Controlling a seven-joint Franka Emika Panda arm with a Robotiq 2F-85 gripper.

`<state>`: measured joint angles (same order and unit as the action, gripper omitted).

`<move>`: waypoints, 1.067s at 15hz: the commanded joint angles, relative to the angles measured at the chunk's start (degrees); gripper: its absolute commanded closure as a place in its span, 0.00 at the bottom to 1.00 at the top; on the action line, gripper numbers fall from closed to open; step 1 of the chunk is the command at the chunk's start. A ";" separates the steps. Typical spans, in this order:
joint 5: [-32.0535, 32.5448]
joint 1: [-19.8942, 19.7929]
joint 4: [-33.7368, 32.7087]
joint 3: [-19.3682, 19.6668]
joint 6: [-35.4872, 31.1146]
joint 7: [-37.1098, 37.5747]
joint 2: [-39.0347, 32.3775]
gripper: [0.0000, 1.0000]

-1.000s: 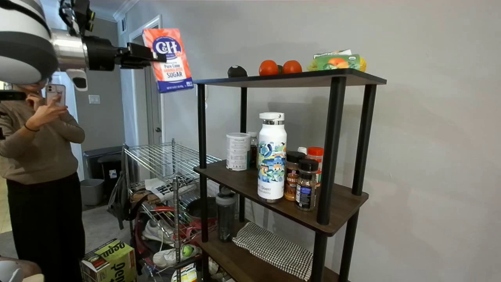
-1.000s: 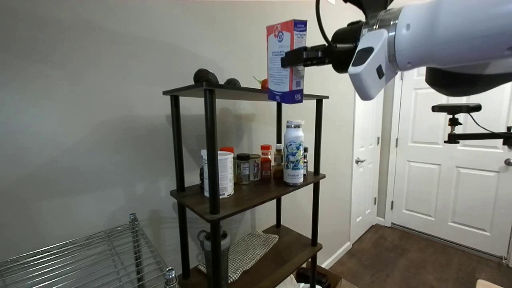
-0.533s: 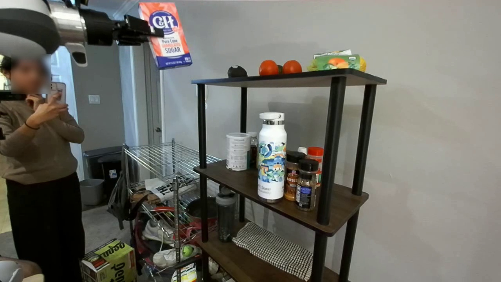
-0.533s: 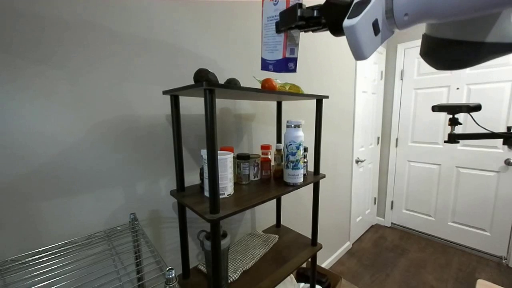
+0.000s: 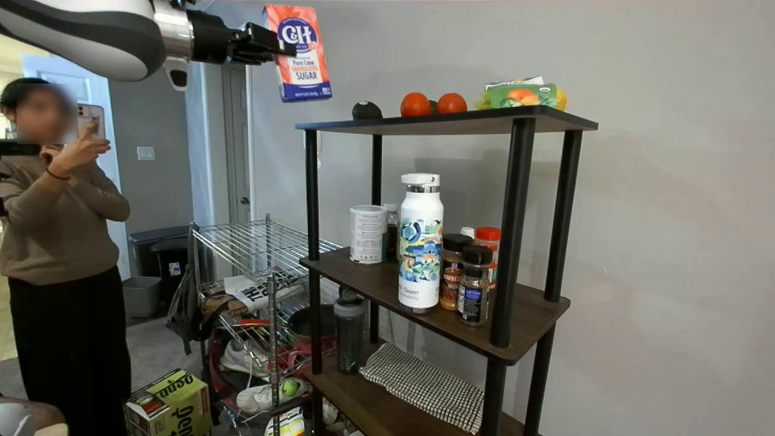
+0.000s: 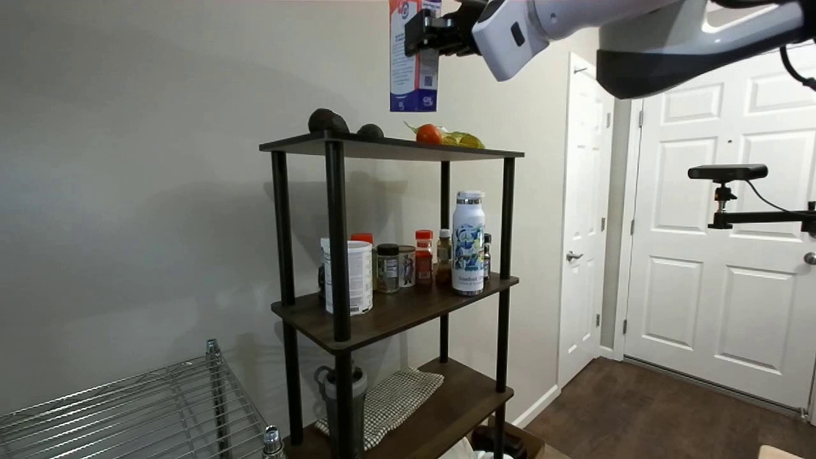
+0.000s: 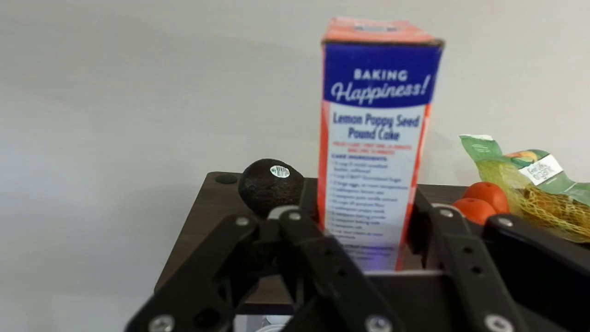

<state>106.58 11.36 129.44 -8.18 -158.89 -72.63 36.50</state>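
A C&H sugar box, orange, white and blue [image 5: 306, 79], hangs in the air with my gripper [image 5: 286, 48] shut on its broad sides. It leans slightly in that exterior view. In the wrist view the box's recipe side [image 7: 375, 152] stands between both fingers [image 7: 309, 196]. Its lower end is higher than the top board [image 6: 382, 148] of the dark shelf in both exterior views; whether it is over the board I cannot tell. On that board are a dark avocado [image 7: 269, 184], red tomatoes [image 7: 491, 196] and a netted fruit bag with a green label [image 7: 537, 177].
The middle shelf bears a white patterned bottle [image 5: 421, 242], a white tub [image 5: 367, 235] and several spice jars [image 5: 475, 284]. Below lie a checked cloth [image 5: 424, 381] and a dark shaker bottle [image 5: 349, 333]. A wire rack [image 5: 260, 236] and a person [image 5: 66, 212] are at the left.
The gripper and held box first rose, then moved sideways: rightward toward the shelf in an exterior view, leftward in the opposite picture. The person's hand shifted slightly; the shelf's contents stay put.
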 commanded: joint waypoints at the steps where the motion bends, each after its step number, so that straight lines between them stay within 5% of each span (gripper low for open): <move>1: -2.19 -0.94 -7.06 1.13 -1.88 -2.62 -7.07 0.82; 16: -14.01 -2.38 -16.56 3.13 -0.91 -6.63 -19.70 0.82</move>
<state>95.34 9.84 115.41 -4.76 -158.93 -75.63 18.12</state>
